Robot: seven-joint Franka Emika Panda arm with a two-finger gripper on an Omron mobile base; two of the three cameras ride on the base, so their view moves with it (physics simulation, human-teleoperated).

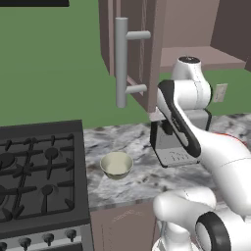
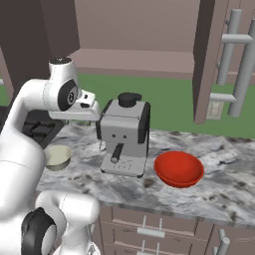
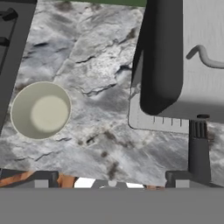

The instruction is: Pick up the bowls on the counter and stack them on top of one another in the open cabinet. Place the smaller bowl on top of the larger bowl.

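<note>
The coffee machine (image 2: 123, 134) stood on the grey-and-white marbled counter (image 2: 219, 184) and served as the fixed mark for everything else. The smaller bowl (image 1: 116, 165), cream inside and dull beige outside, sat upright on the counter to the stove side of the coffee machine, well apart from it, between it and the black gas stove (image 1: 37, 166). From the hand camera that bowl lay to the left of the machine's drip tray, empty, its rim fully visible. The larger bowl (image 2: 179, 169), bright red and shallow, rested on the counter on the other side of the coffee machine, near it but not touching.

The pincer (image 3: 113, 181) hung above the counter in front of the coffee machine, its two dark fingertips (image 3: 40, 178) spread wide apart with nothing between them, touching neither bowl. The white arm's wrist was beside the machine's upper part in the right base view.

Above and behind the coffee machine the brownish-mauve cabinet (image 2: 134, 60) stood with its door (image 1: 135, 51) swung out, the long grey bar handle (image 1: 121, 61) vertical on it; its flat shelf lay bare.
</note>
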